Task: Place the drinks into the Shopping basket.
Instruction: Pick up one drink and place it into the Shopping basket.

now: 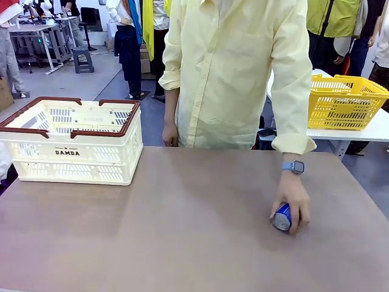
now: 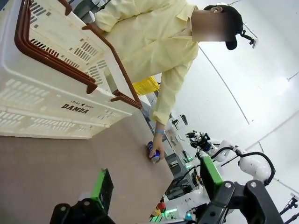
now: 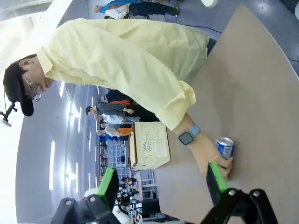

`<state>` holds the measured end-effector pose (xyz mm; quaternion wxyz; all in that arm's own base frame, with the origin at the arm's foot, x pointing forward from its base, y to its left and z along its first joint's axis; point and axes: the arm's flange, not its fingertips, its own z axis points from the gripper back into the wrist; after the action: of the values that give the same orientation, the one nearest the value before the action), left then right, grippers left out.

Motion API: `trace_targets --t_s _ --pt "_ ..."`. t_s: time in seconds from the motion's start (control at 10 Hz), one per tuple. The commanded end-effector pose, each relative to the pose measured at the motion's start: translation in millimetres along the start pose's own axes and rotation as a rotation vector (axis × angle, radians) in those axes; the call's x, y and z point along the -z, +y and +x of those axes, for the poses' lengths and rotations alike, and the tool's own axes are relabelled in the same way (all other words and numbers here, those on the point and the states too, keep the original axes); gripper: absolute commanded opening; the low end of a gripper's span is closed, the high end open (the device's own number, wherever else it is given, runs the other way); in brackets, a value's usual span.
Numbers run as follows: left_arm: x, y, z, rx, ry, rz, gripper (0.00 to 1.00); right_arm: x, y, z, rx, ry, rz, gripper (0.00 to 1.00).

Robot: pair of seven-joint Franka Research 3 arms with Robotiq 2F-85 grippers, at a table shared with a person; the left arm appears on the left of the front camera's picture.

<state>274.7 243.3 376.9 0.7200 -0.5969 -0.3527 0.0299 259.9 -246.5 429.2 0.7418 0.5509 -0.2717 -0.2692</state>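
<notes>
Blue can (image 1: pixel 281 217) on side, bench (image 1: pixel 182 231) 4 o'clock, under person's hand (image 1: pixel 295 198); Shopping basket (image 1: pixel 67 159) 10 o'clock. Left tool (image 2: pixel 156 182), right tool (image 3: pixel 162 179) released, empty. Can likely light, slick, rolls: grip mid-body.

stands at the far side of a brown table (image 1: pixel 182 243), in a pale yellow shirt (image 1: pixel 231 73) with long sleeves. wears a watch (image 1: pixel 294 166) with a blue band and a black cap (image 3: pixel 17 88). behind, to the right: a yellow plastic basket (image 1: pixel 346 100) sitting on a white table (image 1: pixel 380 131). farther back on the left, a grey step stool (image 1: pixel 83 61) on the grey floor (image 1: pixel 91 82). more people beyond, one in a yellow-green vest (image 1: pixel 334 15).
</notes>
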Motion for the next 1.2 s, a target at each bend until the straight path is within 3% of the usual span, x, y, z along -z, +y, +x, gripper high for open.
trace_targets --t_s 0.0,0.9,1.1 --pt "-2.2 -3.4 -2.0 0.006 -0.004 -0.015 1.00 -2.1 2.1 0.1 -0.012 -0.003 0.015 1.00" --pt "-2.2 -3.4 -2.0 0.006 -0.004 -0.015 1.00 -0.5 0.0 -0.1 0.000 -0.001 -0.001 1.00" --pt "-2.2 -3.4 -2.0 0.006 -0.004 -0.015 1.00 7.7 6.6 -3.4 -0.028 0.075 -0.091 1.00"
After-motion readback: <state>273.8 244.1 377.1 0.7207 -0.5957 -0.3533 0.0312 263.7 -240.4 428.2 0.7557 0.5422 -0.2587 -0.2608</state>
